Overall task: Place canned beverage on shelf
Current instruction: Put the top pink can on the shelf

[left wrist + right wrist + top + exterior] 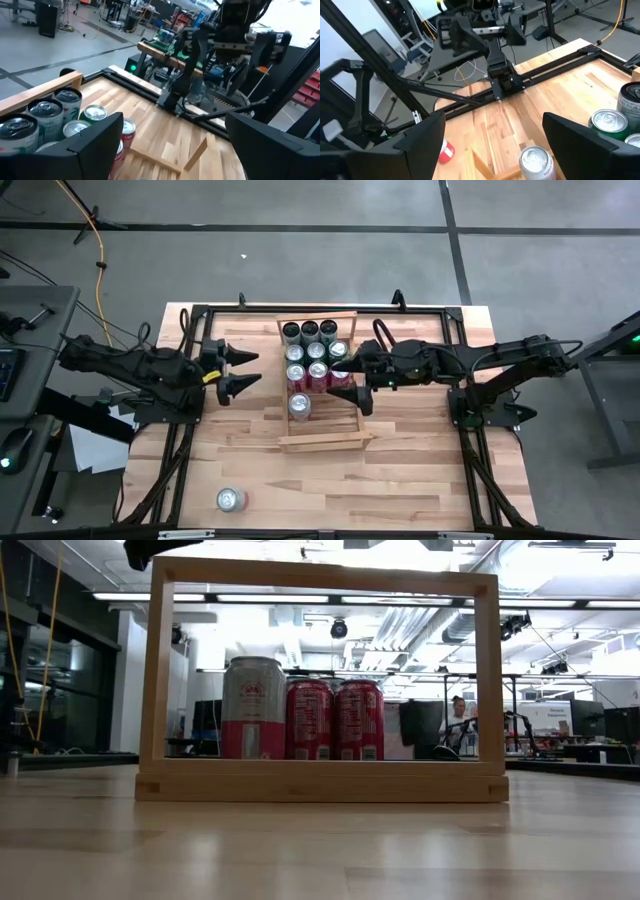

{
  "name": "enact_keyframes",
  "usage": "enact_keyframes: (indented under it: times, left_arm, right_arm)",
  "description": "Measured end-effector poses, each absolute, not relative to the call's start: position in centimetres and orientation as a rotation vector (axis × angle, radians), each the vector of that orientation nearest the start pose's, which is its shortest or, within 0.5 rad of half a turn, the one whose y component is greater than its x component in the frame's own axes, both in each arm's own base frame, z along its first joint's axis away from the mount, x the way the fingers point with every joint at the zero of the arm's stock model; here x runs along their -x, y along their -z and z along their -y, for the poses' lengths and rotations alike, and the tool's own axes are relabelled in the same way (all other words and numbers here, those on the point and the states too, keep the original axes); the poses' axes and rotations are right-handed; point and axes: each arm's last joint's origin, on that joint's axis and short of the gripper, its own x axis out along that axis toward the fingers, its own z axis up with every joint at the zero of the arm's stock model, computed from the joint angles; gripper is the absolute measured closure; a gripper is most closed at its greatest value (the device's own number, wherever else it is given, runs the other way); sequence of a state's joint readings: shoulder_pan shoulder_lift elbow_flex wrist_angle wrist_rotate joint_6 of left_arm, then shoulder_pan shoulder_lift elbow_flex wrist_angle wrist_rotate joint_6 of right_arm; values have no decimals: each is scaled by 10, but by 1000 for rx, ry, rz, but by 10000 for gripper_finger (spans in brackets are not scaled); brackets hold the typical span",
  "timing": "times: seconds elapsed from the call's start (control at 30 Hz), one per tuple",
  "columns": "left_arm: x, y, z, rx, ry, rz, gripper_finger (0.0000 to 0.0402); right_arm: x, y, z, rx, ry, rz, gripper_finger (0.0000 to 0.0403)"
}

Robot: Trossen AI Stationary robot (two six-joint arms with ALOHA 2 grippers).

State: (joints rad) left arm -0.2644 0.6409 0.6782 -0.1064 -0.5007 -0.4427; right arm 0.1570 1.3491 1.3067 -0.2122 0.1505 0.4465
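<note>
The light-wood slatted shelf [322,438] lies mid-table and holds several upright cans [316,350], green-and-dark ones at its far end and red ones nearer. One silver-and-red can [299,405] stands alone closer to the shelf's near end. In the low view [252,708] it stands beside two red cans [334,720]. Another can [231,499] stands upright near the table's front left. My left gripper [246,372] is open and empty just left of the shelf. My right gripper [350,380] is open over the shelf's right rail, beside the red cans, holding nothing.
A black frame [190,320] runs around the tabletop's edges. Bare wood lies between the shelf's near end bar and the table's front edge [330,515]. Beyond the table there are cables, a desk at the left and workshop equipment, and a person shows far off in the low view [458,715].
</note>
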Motion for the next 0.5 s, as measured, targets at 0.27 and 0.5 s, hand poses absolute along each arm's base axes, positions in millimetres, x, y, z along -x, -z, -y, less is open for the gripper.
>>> enact_keyframes:
  times: [0.27, 0.5]
  left_arm:
    - [-142, -321, 25, 367, -241, -22, 60]
    - [-142, -321, 24, 341, -247, -26, 60]
  right_arm:
    - [-301, -394, -42, -491, 88, -153, 84]
    - [-306, -388, -39, -680, 220, -135, 84]
